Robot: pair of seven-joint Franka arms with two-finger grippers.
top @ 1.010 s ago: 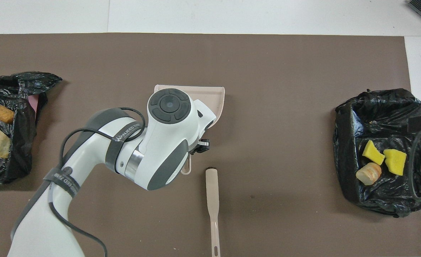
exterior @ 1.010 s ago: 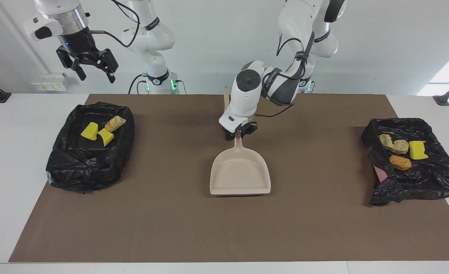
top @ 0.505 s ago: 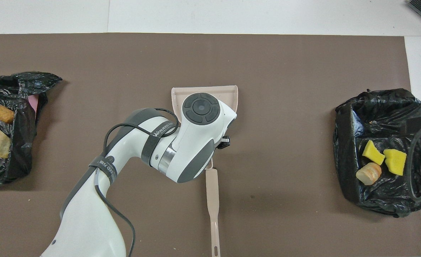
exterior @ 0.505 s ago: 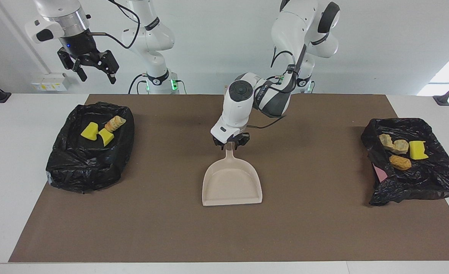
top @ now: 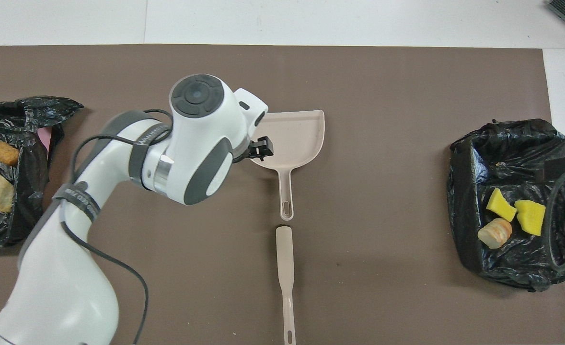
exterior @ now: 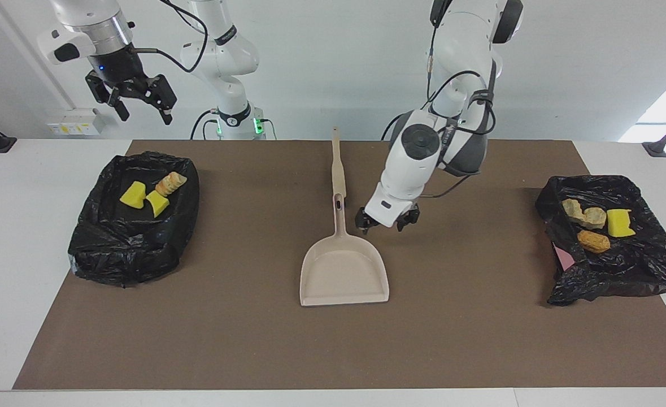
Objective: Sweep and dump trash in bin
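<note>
Fingers of our left gripper [exterior: 388,219] have spread and let go of the dustpan [exterior: 344,271], drifting aside; right gripper [exterior: 139,100] hangs open. All trash [exterior: 145,195] sits in bins [exterior: 112,249], so we're finishing.
</note>
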